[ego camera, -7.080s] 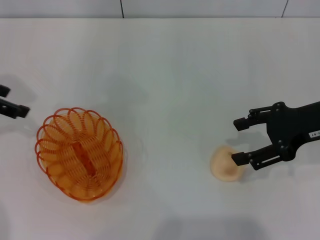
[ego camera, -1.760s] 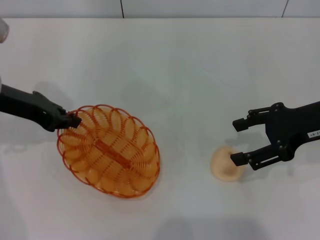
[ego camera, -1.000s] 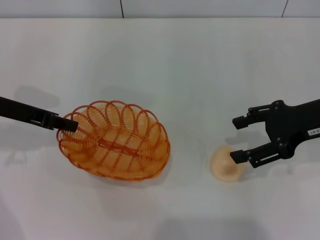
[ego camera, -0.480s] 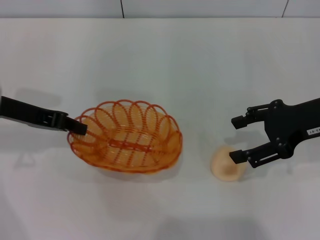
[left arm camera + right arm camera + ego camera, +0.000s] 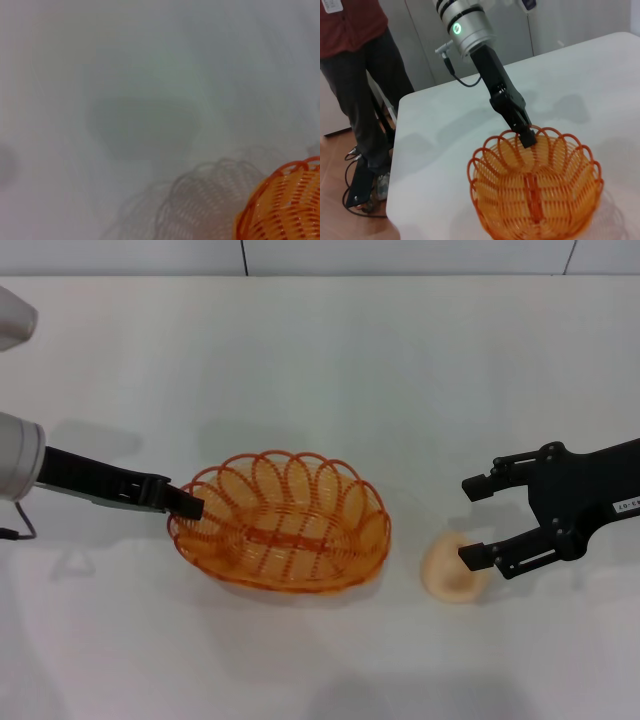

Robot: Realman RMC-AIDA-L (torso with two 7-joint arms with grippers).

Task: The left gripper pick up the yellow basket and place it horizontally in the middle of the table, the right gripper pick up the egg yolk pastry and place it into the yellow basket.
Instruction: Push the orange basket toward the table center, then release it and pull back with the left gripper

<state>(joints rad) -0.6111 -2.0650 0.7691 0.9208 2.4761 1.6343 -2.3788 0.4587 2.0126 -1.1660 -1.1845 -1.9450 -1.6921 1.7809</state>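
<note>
Head view, left gripper: We see the left gripper (image 5: pixel 188 507) clamped on the left end of the rim of the yellow basket (image 5: pixel 281 521), its arm reaching in from the left.
Head view, basket: Over the last seconds it has travelled from the near-left of the table (image 5: pixel 320 350) to roughly the middle, and its long axis has turned from upright in the view to lying left to right. We cannot tell whether it hangs just above the surface or already rests on it.
Head view, right gripper: The right gripper (image 5: pixel 478 521) has not moved; its fingers are spread, the nearer one over the egg yolk pastry (image 5: pixel 452 567), which lies on the table just right of the basket and is not grasped.
Left wrist view: We see only an edge of the basket's orange rim and its shadow on the white surface.
Right wrist view: The left arm's black claw pinches the far rim of the basket; a green ring light glows on its joint, and a person (image 5: pixel 355 75) stands beyond the table.
Meaning for the task: We judge the basket placement nearly complete, with release next, then the pastry pick.
</note>
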